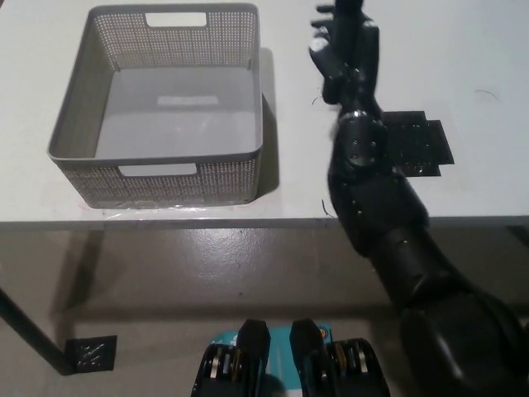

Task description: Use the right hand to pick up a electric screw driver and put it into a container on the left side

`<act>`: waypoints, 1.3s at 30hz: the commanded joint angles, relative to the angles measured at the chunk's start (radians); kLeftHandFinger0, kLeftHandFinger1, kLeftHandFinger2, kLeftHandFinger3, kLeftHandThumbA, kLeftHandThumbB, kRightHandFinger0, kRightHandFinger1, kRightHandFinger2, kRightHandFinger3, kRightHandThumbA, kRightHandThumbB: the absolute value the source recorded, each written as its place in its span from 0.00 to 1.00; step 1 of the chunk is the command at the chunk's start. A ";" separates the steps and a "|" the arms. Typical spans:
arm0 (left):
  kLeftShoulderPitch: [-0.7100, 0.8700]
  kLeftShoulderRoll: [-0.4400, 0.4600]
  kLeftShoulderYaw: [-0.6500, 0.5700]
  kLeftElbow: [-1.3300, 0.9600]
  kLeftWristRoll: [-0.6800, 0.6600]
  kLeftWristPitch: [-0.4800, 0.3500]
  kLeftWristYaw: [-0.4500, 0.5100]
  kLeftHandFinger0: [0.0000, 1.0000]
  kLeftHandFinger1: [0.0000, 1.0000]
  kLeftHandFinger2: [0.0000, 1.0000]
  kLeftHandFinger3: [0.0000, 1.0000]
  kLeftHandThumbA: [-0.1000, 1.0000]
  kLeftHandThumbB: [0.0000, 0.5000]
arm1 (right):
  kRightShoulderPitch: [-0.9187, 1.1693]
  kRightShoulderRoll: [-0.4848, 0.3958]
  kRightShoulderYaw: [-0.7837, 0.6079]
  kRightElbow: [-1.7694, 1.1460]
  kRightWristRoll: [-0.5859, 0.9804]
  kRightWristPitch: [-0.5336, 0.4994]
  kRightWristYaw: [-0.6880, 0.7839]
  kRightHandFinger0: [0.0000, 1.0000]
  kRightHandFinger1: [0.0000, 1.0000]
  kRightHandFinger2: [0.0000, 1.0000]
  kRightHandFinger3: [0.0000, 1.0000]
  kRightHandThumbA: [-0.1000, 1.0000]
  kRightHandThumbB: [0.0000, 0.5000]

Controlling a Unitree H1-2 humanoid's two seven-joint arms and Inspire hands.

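My black right hand (345, 58) is lifted above the white table (463, 50), just right of the basket's far right corner. It is shut on a black electric screwdriver (349, 13), which stands upright out of the top of the hand, close to the picture's top edge. The grey perforated basket (165, 184) sits on the left part of the table, with nothing inside that I can see. The white left hand is out of the picture.
A black square mat (423, 144) lies on the table to the right of my forearm, now bare. The table's front edge (248, 222) runs across the middle of the picture, with grey floor below it.
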State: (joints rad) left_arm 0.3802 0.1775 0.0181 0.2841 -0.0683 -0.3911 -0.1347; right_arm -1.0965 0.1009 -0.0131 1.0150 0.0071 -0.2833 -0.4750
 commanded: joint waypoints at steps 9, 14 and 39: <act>0.046 -0.007 -0.022 -0.005 0.018 -0.046 -0.008 1.00 1.00 1.00 1.00 0.91 0.58 | -0.112 0.168 0.072 -0.180 -0.109 0.101 -0.030 0.00 0.22 0.64 0.70 0.00 0.30; 0.055 -0.004 -0.025 -0.018 0.008 -0.040 -0.019 1.00 1.00 1.00 1.00 0.88 0.54 | -0.120 0.227 0.093 -0.189 -0.126 0.129 -0.036 0.00 0.17 0.59 0.65 0.00 0.28; 0.068 0.018 -0.059 -0.014 0.020 -0.063 -0.037 1.00 1.00 1.00 1.00 0.90 0.62 | -0.071 0.223 0.092 0.297 -0.109 -0.049 -0.040 0.00 0.24 0.68 0.66 0.00 0.29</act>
State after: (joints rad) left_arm 0.4300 0.1773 -0.0353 0.2824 -0.0520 -0.4020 -0.1492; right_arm -1.1483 0.3379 0.0924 1.2622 -0.1083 -0.2690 -0.5108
